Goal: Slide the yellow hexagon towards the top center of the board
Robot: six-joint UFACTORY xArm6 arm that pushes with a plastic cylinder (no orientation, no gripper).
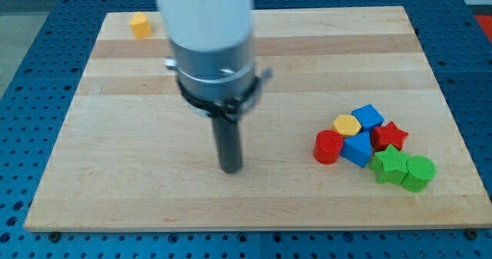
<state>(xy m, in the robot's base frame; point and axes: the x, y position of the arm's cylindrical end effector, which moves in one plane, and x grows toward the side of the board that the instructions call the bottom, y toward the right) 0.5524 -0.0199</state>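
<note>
Blue perforated bench (31, 97) surrounds a pale wooden board (154, 197) that fills most of the view.

Arm: a white and grey housing (207, 51) descends from the view's top and ends in a straight dark rod. No pincer is fitted, so nothing is grasped. My tip (231, 169) rests on bare board slightly left of the view's centre, well apart from every block.

Task block: the yellow hexagon (347, 125) lies in a cluster at the view's lower right, far to the right of my tip. It touches the blue cube (367, 117) on its right and sits just above the red cylinder (327, 147) and the second blue block (357, 149).

Remaining cluster blocks:
- red star (389, 135), right of the blue blocks;
- green star (389, 166), below the red star;
- green cylinder (419, 173), touching the green star at the cluster's right end.

Separate block: a second yellow block (140, 24), shape unclear, stands alone near the board's top left corner, left of the arm housing.
</note>
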